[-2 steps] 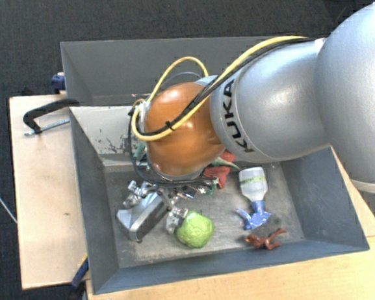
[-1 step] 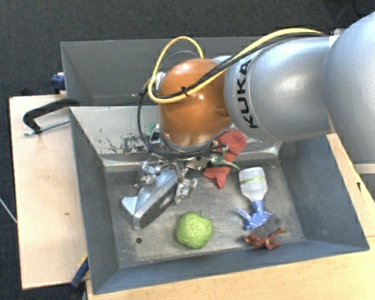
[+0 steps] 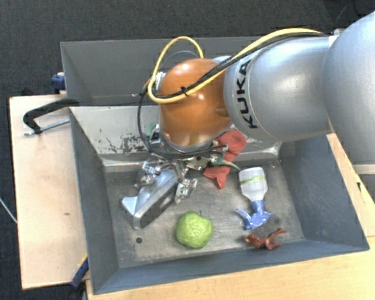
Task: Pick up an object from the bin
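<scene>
My gripper [image 3: 170, 180] hangs low under the orange wrist cover, at the back middle of the bin. It is open, with its metal fingers [image 3: 151, 172] spread. A shiny silver metal piece [image 3: 143, 205] lies on the floor just below and to the left. Its upper end reaches in between the fingers. I cannot tell whether they touch it. A red soft thing [image 3: 226, 156] with a green bit lies right beside the gripper, partly under the arm.
A green ball [image 3: 194, 230] rests at the front middle. To the right are a white bottle [image 3: 252, 183], a blue figure [image 3: 253, 217] and a small brown-red figure [image 3: 266, 238]. The arm covers the bin's back right.
</scene>
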You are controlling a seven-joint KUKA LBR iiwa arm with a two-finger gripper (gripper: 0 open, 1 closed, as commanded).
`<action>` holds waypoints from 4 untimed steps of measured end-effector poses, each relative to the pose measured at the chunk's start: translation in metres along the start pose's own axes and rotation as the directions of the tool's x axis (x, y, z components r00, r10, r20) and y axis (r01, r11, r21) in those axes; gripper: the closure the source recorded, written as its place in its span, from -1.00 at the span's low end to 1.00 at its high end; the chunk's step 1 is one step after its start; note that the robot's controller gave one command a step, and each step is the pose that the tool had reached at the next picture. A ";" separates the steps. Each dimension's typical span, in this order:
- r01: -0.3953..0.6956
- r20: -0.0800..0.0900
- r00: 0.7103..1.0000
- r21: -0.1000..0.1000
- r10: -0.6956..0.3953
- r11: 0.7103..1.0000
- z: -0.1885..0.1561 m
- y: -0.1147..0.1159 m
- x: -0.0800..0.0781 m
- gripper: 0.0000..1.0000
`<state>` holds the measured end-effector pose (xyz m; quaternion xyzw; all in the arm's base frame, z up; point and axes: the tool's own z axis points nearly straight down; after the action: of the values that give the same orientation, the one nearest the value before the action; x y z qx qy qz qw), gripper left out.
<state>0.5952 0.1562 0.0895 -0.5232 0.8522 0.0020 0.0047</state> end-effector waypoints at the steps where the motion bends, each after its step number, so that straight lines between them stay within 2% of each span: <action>1: 0.001 -0.010 1.000 -0.006 -0.001 1.000 -0.049 0.002 0.003 1.00; 2: 0.175 -0.022 0.984 0.007 -0.175 0.985 0.004 0.036 -0.061 1.00; 3: 0.175 -0.022 0.984 0.007 -0.175 0.984 0.004 0.035 -0.061 1.00; 4: 0.176 -0.010 0.984 -0.007 -0.176 0.984 -0.043 0.043 -0.058 1.00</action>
<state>0.5827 0.2267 0.1329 -0.5965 0.8026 0.0016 -0.0012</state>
